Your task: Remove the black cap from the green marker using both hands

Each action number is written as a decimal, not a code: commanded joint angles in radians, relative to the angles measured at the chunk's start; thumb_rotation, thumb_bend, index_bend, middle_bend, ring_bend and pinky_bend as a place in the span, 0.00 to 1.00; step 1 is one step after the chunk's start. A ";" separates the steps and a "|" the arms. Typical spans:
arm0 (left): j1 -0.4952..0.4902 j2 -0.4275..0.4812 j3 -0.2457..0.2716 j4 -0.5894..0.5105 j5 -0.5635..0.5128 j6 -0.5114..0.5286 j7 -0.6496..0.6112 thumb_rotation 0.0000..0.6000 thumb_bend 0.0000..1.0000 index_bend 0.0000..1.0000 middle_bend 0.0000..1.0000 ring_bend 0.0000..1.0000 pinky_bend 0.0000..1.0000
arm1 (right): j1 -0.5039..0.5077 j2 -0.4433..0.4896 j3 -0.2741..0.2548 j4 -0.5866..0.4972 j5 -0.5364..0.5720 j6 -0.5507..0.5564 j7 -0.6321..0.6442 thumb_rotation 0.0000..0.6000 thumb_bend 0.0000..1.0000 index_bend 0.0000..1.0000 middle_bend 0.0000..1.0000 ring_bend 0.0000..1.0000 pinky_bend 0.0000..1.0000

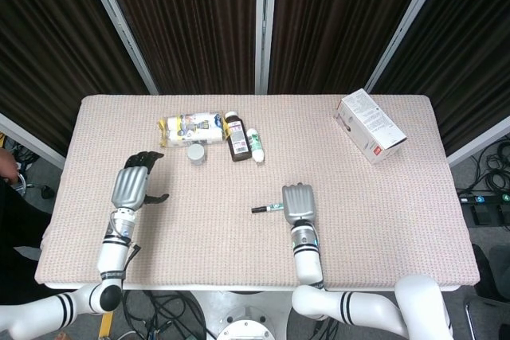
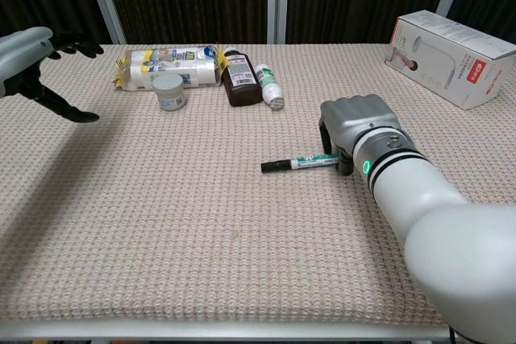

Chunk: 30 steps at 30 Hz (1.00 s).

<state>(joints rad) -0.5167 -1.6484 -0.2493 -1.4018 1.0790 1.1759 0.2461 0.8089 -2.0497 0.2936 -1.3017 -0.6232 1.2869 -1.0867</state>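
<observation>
The green marker [image 2: 310, 160] lies on the woven table cover [image 2: 201, 231] just right of centre, with its black cap [image 2: 274, 166] pointing left. In the head view the marker [image 1: 269, 209] shows as a short stick left of my right hand [image 1: 296, 201]. My right hand [image 2: 352, 128] curls down over the marker's right end, its fingers [image 2: 326, 134] behind and the thumb in front, and the body is slightly tilted in that grip. My left hand [image 1: 135, 184] hovers far to the left with fingers apart, holding nothing; its dark fingers [image 2: 58, 106] show in the chest view.
At the back left lie a wrapped pack [image 1: 190, 124], a small white jar [image 1: 196, 153], a brown bottle [image 1: 237, 138] and a small white bottle [image 1: 255, 146]. A white carton [image 1: 370, 125] sits at the back right.
</observation>
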 commanded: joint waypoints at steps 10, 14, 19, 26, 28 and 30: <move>-0.015 -0.015 -0.023 -0.006 0.007 0.016 -0.012 1.00 0.09 0.19 0.17 0.10 0.15 | 0.008 0.020 0.045 -0.020 -0.035 0.045 0.003 1.00 0.24 0.60 0.56 0.45 0.54; -0.031 -0.037 -0.039 0.000 0.004 0.025 0.003 1.00 0.09 0.19 0.18 0.10 0.16 | 0.034 0.015 0.088 0.007 -0.046 0.057 0.004 1.00 0.24 0.60 0.56 0.45 0.54; -0.061 -0.071 -0.065 -0.001 -0.043 0.033 0.086 1.00 0.10 0.19 0.19 0.12 0.18 | 0.080 -0.016 0.156 0.069 -0.062 0.059 0.038 1.00 0.25 0.62 0.57 0.47 0.54; -0.122 -0.131 -0.099 -0.005 -0.101 0.075 0.258 1.00 0.12 0.22 0.22 0.16 0.21 | 0.155 -0.075 0.208 0.165 -0.096 0.047 0.076 1.00 0.25 0.64 0.58 0.47 0.54; -0.143 -0.153 -0.103 0.001 -0.102 0.096 0.310 1.00 0.15 0.24 0.26 0.19 0.24 | 0.178 -0.093 0.225 0.191 -0.098 0.043 0.078 1.00 0.25 0.64 0.58 0.47 0.54; -0.159 -0.168 -0.107 0.000 -0.106 0.105 0.344 1.00 0.19 0.25 0.30 0.22 0.28 | 0.198 -0.105 0.238 0.214 -0.098 0.037 0.076 1.00 0.25 0.64 0.58 0.47 0.54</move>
<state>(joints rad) -0.6501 -1.7914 -0.3466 -1.4034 0.9834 1.2605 0.5512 0.9973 -2.1455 0.5220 -1.0989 -0.7187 1.3287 -1.0119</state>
